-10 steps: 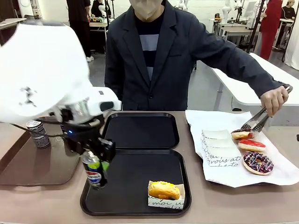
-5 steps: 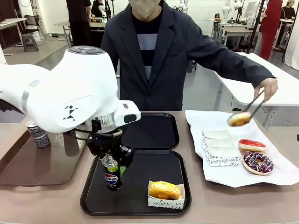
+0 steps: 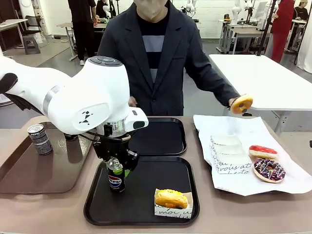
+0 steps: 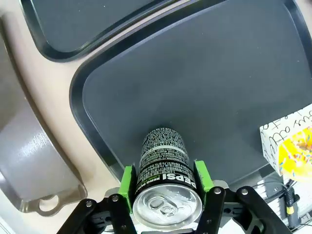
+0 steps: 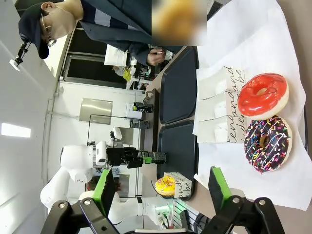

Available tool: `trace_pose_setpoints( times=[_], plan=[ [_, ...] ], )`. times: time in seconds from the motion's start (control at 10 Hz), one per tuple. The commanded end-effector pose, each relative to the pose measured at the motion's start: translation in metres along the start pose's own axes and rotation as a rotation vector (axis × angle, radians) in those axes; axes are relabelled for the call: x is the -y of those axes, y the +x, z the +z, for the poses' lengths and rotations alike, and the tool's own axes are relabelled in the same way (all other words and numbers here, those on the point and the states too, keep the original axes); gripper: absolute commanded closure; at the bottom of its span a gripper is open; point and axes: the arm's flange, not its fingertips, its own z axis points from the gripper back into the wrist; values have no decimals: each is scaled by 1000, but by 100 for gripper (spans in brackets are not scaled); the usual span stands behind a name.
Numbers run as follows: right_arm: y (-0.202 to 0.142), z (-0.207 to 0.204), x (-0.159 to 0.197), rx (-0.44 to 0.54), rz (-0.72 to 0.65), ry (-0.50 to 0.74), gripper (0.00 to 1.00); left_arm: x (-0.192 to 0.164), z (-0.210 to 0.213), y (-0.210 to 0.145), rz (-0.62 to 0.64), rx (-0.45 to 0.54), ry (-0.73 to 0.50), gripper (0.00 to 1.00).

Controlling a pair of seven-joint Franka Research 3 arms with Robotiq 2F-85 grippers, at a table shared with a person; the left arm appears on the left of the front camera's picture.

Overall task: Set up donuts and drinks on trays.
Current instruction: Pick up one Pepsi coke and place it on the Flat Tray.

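A black Pepsi can stands upright in the left part of the near black tray. My left gripper comes down over it, and its green pads lie against both sides of the can. A yellow donut in a paper sleeve sits at that tray's front right. The far tray holds nothing. The person holds a glazed donut in tongs above the white paper. My right gripper is open with nothing between its fingers.
On the white paper at the right lie a red donut, a dark sprinkled donut and printed paper sleeves. A dark grey can stands on the brown tray at the left.
My left arm carried the Pepsi can rightward from the tray's left edge and set it on the near tray. The person lifted a donut off the paper with tongs.
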Motion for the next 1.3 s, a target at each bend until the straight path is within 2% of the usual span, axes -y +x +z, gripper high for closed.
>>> trace_pose_setpoints(
  times=[0.0,0.4,0.8,1.2],
  plan=[
    [0,0,0,1,4,11,0,4,6,5,24,34,8,0],
    [0,0,0,1,4,11,0,-3,30,-9,38,48,0,1],
    [0,0,0,1,4,11,0,-34,81,-57,27,101,-9,0],
    [0,0,0,1,4,11,0,-81,98,-111,15,124,-76,0]
  ],
)
